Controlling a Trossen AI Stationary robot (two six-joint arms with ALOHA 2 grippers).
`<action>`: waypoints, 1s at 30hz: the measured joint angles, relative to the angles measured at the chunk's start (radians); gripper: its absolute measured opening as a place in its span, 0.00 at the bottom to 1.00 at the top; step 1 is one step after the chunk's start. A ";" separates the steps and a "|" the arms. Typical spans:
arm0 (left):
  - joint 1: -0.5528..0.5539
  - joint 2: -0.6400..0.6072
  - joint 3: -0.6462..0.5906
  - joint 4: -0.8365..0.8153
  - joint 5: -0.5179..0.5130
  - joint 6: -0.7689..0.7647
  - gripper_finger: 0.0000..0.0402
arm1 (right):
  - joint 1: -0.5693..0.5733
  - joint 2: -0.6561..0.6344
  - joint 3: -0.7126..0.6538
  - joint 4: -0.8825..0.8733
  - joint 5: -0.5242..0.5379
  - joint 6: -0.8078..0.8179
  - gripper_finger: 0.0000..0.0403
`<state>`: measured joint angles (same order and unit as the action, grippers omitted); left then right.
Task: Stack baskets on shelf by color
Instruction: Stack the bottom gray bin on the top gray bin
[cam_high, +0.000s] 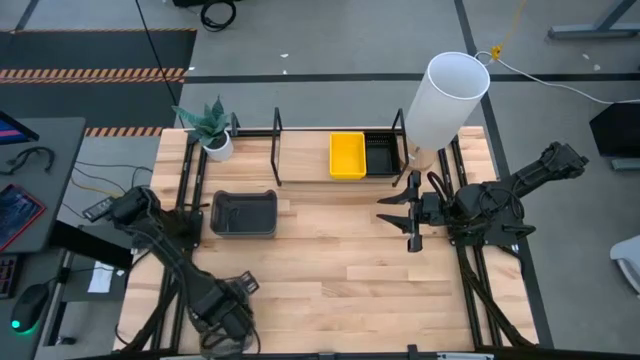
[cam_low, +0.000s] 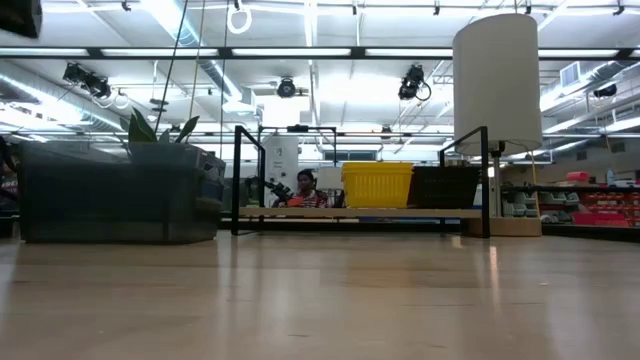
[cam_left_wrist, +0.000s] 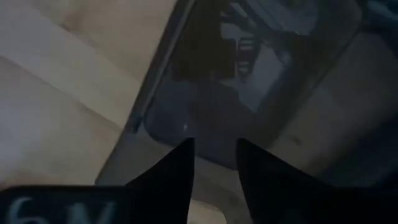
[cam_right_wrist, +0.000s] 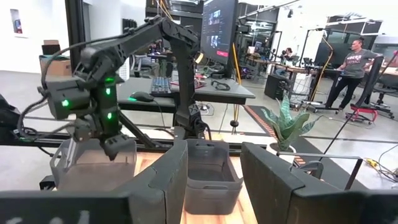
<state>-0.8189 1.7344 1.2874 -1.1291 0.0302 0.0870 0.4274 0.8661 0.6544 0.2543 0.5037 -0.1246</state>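
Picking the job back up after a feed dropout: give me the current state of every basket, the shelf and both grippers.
Yellow baskets: on the shelf, upright.
Black baskets: on the shelf, touching the yellow ones.
Grey baskets: on the table, off the shelf, upright.
Shelf: left part unfilled.
Left gripper: over the grey baskets' left end, holding nothing.
Right gripper: open, empty, above the table's right side.

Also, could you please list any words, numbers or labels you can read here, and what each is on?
Nothing reads clearly.
Pale marks on the left tool, on its label strip: first perhaps "6", rest blurred.
Print on a person's dark shirt: too small.
Monitor: too small.
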 joint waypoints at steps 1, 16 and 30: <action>0.013 0.001 -0.015 0.022 0.003 0.010 0.30 | 0.000 0.000 0.000 0.000 0.000 0.000 0.38; 0.220 0.000 -0.165 0.214 -0.397 -0.004 0.25 | 0.000 0.000 0.000 -0.001 0.000 0.009 0.38; 0.216 -0.022 0.039 -0.045 -0.156 0.089 0.24 | 0.001 0.009 0.000 -0.009 -0.001 0.028 0.38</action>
<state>-0.6033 1.7123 1.3262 -1.1743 -0.1257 0.1759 0.4286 0.8756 0.6544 0.2455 0.5030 -0.0967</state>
